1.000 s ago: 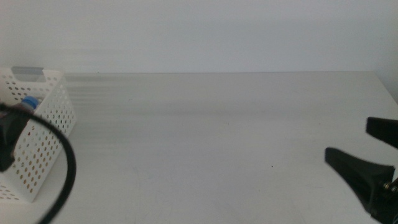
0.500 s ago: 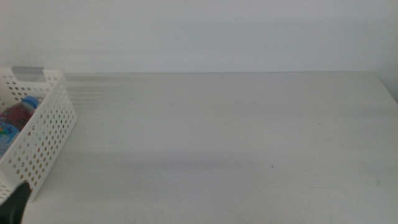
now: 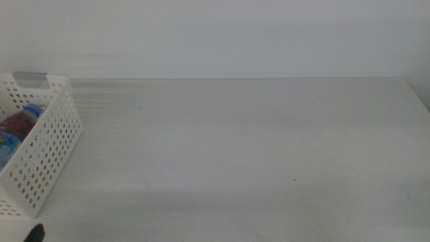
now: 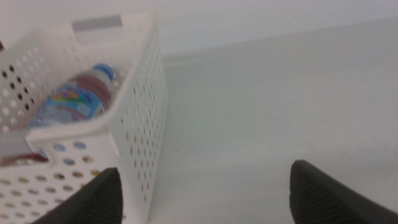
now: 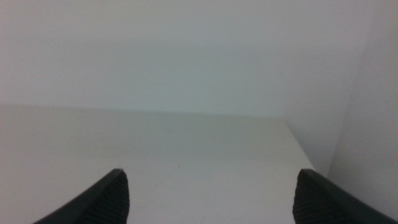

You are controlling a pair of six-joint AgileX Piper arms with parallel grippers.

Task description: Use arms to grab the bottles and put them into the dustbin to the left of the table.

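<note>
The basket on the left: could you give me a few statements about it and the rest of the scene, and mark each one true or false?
1. A blue-capped bottle lies inside the basket. True.
2. The left gripper is clamped on a bottle. False: its jaws stand wide apart with nothing between them.
3. A red can stands in the middle of the table. False: no can or bottle shows on the tabletop.
4. The right gripper is open. True: nothing is between its jaws, only bare table beyond.
5. The basket has solid walls. False: its walls are full of small round holes.
</note>
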